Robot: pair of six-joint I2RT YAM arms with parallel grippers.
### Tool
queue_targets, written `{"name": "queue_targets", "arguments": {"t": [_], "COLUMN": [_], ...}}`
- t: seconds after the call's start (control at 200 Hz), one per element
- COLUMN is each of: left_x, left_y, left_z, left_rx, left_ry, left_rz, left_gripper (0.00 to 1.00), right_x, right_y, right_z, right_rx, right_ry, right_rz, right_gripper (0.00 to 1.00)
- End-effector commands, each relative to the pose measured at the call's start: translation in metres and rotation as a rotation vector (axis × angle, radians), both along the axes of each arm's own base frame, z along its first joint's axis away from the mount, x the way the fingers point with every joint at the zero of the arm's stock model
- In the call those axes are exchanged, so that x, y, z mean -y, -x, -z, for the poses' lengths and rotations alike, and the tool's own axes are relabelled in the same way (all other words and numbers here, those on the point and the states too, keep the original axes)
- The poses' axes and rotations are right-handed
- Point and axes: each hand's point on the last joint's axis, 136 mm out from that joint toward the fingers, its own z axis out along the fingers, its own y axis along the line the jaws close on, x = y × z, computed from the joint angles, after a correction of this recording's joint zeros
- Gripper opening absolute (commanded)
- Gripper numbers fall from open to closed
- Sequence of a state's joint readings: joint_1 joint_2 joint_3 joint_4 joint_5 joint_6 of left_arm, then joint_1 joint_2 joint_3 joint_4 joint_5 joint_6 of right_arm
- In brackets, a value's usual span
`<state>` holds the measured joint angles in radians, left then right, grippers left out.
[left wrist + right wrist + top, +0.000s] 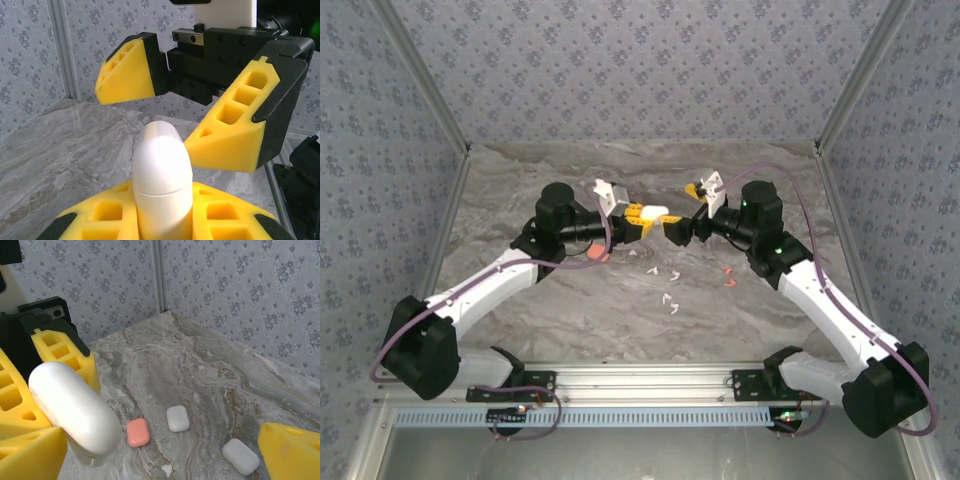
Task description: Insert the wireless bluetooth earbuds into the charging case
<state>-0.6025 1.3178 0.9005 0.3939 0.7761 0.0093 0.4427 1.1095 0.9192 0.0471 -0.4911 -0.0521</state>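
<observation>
Top external view, near to far. White earbuds: loose on the counter, centre; orange-red earbuds just to their right. None seated in a case; insertion judged not yet begun. Charging case: white, lid shut, raised off the counter farther back, clenched in the left tool. Right tool: released, jaws wide, facing the case. Lettering: none legible.

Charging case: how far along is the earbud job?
Done: nothing visibly inserted; white earbuds and orange-red earbuds lie loose on the table. In hand: left gripper clamps a white case, lid apparently closed; right gripper open, facing it. Left: open the case, fetch and seat earbuds.
</observation>
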Motion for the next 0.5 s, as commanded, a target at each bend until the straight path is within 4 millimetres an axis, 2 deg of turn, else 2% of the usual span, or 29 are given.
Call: {"name": "queue_targets", "arguments": {"t": [0.0,0.265,0.495], "left_x": [0.008,0.009,0.002], "left_y": [0.016,0.014,0.01], "left_z": [-0.013,-0.007,-0.001], "left_rx": [0.063,0.064,0.058], "left_ry": [0.025,0.015,0.0], "left_rz": [0.083,0.075,0.01], "left_gripper": [0.0,0.0,0.0], "right_x": [0.008,0.011,0.029], "right_y": [-0.012,-0.013,0.014], "right_z": [-0.019,-0.026,-0.05], "right_rx": [0.031,0.008,-0.003], "right_ry": [-0.007,-0.029,-0.101], "right_rz": [0.048,0.047,0.045], "right_gripper": [1.0,1.0,1.0]}}
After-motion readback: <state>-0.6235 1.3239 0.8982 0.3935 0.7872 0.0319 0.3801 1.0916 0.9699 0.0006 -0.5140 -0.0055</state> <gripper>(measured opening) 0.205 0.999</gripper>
